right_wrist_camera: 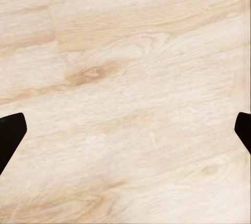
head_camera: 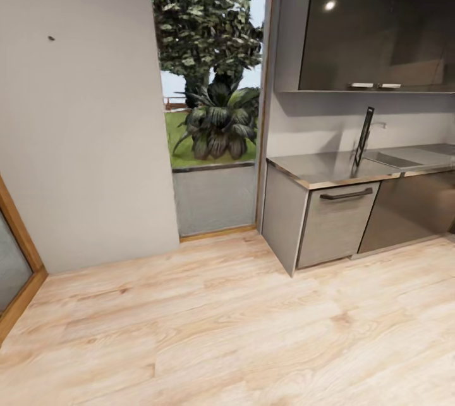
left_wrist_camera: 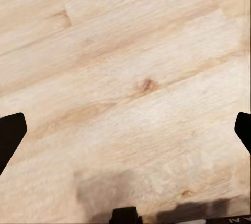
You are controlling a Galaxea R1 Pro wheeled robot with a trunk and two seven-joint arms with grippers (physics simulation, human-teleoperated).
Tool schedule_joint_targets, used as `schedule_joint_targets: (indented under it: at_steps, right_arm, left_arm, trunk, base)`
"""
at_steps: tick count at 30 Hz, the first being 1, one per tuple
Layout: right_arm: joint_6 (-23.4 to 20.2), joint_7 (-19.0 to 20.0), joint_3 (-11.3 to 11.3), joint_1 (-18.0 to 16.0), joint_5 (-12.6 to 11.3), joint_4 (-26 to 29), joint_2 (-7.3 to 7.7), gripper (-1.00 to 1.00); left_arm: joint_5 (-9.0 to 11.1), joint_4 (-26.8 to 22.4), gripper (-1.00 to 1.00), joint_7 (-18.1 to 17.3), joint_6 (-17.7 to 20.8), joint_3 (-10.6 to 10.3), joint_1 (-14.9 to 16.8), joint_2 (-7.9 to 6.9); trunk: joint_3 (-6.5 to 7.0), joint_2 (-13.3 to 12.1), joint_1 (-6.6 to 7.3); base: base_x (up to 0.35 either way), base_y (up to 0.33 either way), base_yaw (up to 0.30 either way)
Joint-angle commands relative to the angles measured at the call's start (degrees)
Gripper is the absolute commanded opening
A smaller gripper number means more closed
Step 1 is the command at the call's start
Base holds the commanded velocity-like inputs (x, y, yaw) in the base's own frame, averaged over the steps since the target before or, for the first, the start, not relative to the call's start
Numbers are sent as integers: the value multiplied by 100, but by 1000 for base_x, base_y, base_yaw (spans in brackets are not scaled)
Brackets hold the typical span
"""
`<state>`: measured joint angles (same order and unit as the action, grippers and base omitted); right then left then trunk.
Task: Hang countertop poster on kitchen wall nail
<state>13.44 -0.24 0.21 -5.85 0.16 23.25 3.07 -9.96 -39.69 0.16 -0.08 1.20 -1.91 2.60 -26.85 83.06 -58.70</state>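
Both end effectors hang over bare wooden floor with nothing between their fingers: the left end effector [left_wrist_camera: 125,130] and the right end effector [right_wrist_camera: 125,130] each show dark fingertips at opposite edges of their wrist views, so the jaws stand wide apart. Judging from that, the arms seem tucked low with the wrists pointing down, though the arms themselves cannot be checked from the head view.

This reads as the approach step, before any pickup. From the head camera the poster [head_camera: 364,136] stands upright and nearly edge-on, a thin dark strip on the tabletop [head_camera: 316,169], near the front edge and between the left corner and the sink [head_camera: 395,160]; its picture face cannot be made out. It is well apart from the robot, across a stretch of floor [head_camera: 221,330].

A wall nail [head_camera: 51,38] shows as a tiny dark speck high on the pale grey wall [head_camera: 82,141], left of the tall window [head_camera: 212,90] and well away from the tabletop.

Next, I judge, the base must roll toward the cabinet's left corner, then one arm must rise to tabletop height and close on the thin frame. Since the poster stands on edge, a careless touch could tip it over
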Motion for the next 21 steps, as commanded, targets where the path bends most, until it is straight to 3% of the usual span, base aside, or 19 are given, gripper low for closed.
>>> schedule_joint_targets:
  at_steps: [1, 16, 21]
  right_arm:
    - [18, -2, 3, -4, 2, -6, 0, 100]
    - [20, -2, -2, -4, 2, -13, 0, 100]
    - [19, -10, -3, -4, 6, -19, 0, 100]
  left_arm:
    - [-58, -10, 100, 2, -1, 13, -3, 4]
    - [-58, -4, 100, 4, -1, 12, -3, 4]
    - [-58, -4, 100, 9, -1, 12, -3, 7]
  trunk:
    - [-3, 2, -2]
    - [39, 2, -2]
    - [46, 2, -2]
  base:
    - [242, -242, -178]
    - [239, -254, -279]
    - [203, -284, -133]
